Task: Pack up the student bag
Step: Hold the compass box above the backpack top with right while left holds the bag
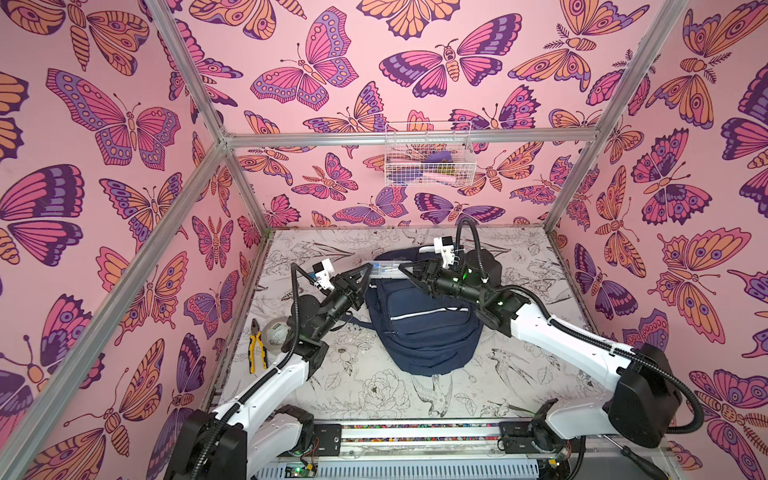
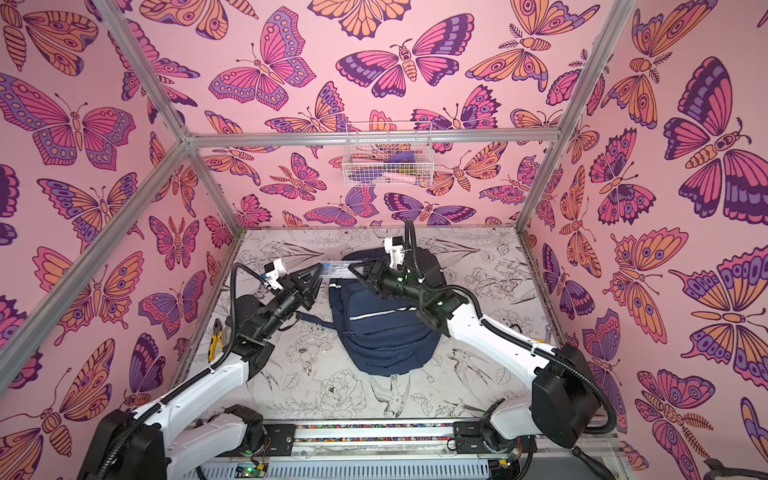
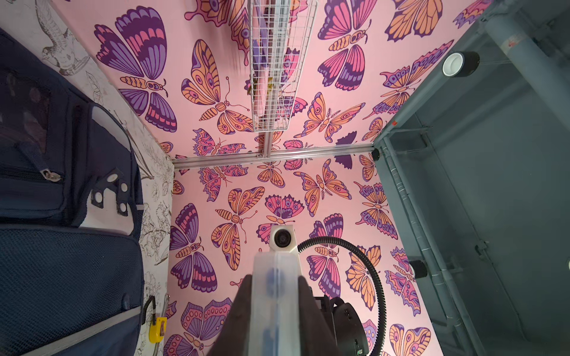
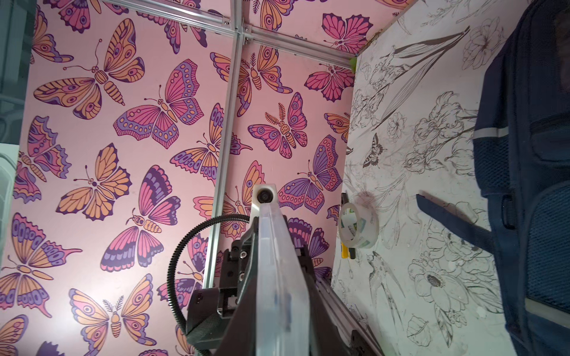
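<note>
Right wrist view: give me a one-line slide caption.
Right claw grips a clear plastic case; tape roll and navy student bag rest on the floral table beyond.

Both top views look steeply down from high above the arm bases onto the whole table [image 1: 374, 386] and student bag [image 1: 424, 332], sharing nearly all of it. The wrist views face each other at close range along a clear plastic case [image 3: 274, 292], blurred, probably the same one. The left wrist view shows the right wrist camera [image 3: 282, 237]; the right wrist view shows the left wrist camera [image 4: 264, 195].
</note>
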Controlling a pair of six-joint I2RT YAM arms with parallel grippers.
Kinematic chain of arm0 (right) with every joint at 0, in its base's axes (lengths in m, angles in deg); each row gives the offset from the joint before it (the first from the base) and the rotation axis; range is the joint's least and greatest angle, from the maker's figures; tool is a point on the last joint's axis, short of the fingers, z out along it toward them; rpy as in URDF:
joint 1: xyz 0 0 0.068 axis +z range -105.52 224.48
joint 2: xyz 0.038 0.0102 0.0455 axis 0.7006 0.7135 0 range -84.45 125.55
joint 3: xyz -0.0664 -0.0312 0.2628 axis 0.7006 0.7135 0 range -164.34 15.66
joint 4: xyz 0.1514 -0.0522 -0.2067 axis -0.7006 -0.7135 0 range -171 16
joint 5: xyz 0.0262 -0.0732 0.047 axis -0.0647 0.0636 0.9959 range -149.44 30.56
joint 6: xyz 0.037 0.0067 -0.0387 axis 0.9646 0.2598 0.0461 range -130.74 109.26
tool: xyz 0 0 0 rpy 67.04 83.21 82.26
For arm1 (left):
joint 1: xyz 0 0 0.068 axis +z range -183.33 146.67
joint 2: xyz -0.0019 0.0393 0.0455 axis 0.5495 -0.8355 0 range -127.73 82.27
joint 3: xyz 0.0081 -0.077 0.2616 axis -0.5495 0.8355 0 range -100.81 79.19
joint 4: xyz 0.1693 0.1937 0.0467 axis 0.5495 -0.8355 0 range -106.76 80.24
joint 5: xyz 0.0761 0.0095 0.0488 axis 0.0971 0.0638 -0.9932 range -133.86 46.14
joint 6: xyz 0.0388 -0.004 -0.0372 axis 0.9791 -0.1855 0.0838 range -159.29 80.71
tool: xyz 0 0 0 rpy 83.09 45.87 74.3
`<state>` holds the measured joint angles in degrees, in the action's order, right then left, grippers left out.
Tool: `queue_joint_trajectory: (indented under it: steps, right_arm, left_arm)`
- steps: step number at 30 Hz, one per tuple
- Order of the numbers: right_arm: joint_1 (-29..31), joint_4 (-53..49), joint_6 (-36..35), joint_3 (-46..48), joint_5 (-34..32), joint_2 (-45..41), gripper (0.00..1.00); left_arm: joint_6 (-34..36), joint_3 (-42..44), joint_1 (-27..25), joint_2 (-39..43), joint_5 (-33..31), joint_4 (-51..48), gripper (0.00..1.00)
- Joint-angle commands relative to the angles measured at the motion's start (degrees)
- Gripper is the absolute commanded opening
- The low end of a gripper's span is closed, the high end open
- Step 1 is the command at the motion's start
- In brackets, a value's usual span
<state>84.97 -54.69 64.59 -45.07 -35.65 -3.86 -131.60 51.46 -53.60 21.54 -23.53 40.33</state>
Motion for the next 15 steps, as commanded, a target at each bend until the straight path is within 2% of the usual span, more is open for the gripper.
queue_joint_trajectory:
  steps: [1, 2, 4, 6, 8, 11, 13, 15]
  right_arm:
    - [-0.4, 0.7, -0.5, -2.6, 1.2, -0.5, 0.14]
    - [-0.5, -0.3, -1.0, -2.4, 0.9, -1.3, 0.13]
    - [-0.9, -1.8, -2.1, -1.8, -0.2, -2.8, 0.1]
    - [-1.8, -3.1, -2.6, -1.0, -0.8, -4.2, 0.08]
    - [-3.2, -4.3, -2.6, 0.2, -0.7, -6.0, 0.06]
    - [-5.6, -10.6, -5.0, 1.7, -1.7, -10.0, 0.05]
    - [-7.1, -17.3, -7.9, 1.9, -3.1, -12.9, 0.04]
    - [-9.1, -24.1, -10.8, 1.7, -4.0, -15.6, 0.04]
  left_arm:
    - [1.1, 1.0, -0.5, 0.9, -0.1, 2.9, 0.0]
    - [1.0, 1.1, -0.5, 0.9, 0.2, 2.9, 0.08]
    - [1.0, 1.2, -0.5, 0.9, 0.9, 2.4, 0.38]
    - [2.0, 1.2, -0.5, 1.4, 1.5, 0.2, 0.5]
    - [3.8, 0.8, -0.5, 2.2, 1.9, -3.5, 0.59]
    - [8.2, -2.2, 0.0, 3.0, 4.8, -10.8, 0.62]
    - [13.4, -6.2, 0.5, 3.8, 7.3, -19.8, 0.63]
    - [21.7, -11.9, 0.5, 4.4, 9.3, -32.2, 0.63]
